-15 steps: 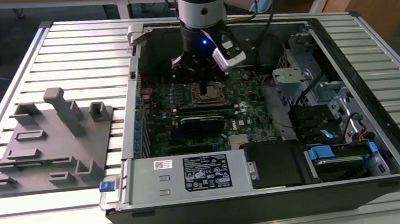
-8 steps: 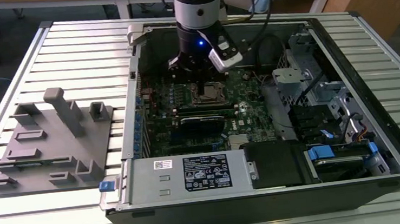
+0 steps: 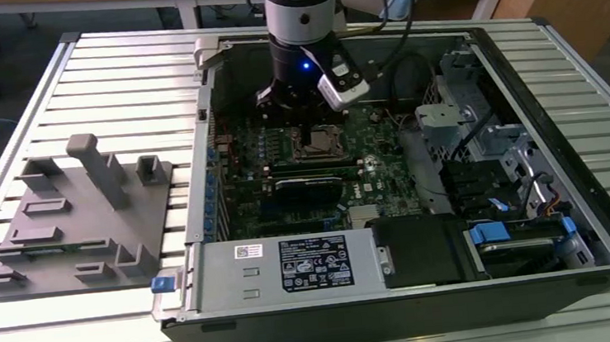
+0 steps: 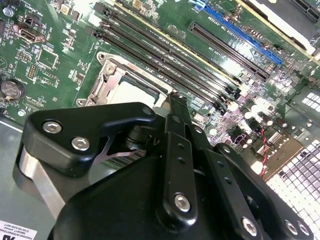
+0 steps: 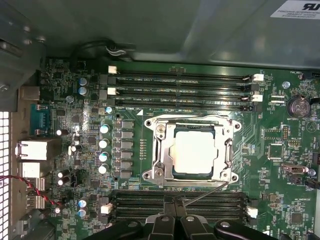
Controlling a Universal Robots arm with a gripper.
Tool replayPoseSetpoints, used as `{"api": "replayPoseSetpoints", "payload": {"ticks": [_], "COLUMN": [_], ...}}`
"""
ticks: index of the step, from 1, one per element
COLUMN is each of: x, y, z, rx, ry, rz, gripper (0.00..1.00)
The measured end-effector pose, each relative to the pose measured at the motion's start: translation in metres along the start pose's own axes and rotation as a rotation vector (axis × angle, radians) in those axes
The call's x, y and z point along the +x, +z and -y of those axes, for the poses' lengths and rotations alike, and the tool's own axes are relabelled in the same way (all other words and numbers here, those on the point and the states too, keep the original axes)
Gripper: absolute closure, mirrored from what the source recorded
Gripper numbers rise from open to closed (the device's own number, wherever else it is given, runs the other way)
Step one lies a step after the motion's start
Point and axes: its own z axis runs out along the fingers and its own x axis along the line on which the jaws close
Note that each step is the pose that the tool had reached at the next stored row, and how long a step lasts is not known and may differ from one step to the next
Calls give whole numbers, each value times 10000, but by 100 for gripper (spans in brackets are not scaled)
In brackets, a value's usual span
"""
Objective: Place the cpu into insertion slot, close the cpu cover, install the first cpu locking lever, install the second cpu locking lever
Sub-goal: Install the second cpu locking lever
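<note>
With the cpu (image 5: 196, 151) seated in the insertion slot (image 5: 152, 176) and the cpu cover (image 5: 162, 150) down, lever installation is in hand. End effector (image 5: 175, 216), apparently closed and empty, hovers beside a thin lever (image 5: 205, 192); precise hooking required.

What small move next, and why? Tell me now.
Probably ease the claw onto the locking lever and press it down: the cpu lies under the closed cpu cover, yet that lever angles loose right beside the claw.
</note>
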Motion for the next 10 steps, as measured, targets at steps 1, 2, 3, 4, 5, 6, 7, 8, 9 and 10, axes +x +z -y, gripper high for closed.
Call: {"api": "replayPoseSetpoints", "payload": {"ticks": [1, 2, 3, 4, 5, 6, 7, 8, 9, 10], "x": [0, 0, 1, 0, 0, 0, 1, 1, 1, 0], "y": [-1, 1, 3, 6, 8, 9, 8, 8, 8, 9], "z": [0, 0, 0, 0, 0, 0, 0, 0, 0, 0], "rx": [3, 0, -4, -5, -6, -9, -6, -6, -6, -7], "ry": [-1, -1, -5, -10, -15, -19, -19, -19, -19, -21], "rz": [-6, -37, -104, -203, -330, -414, -427, -432, -436, -439], "gripper": [90, 90, 90, 90, 90, 90, 90, 90, 90, 90]}}
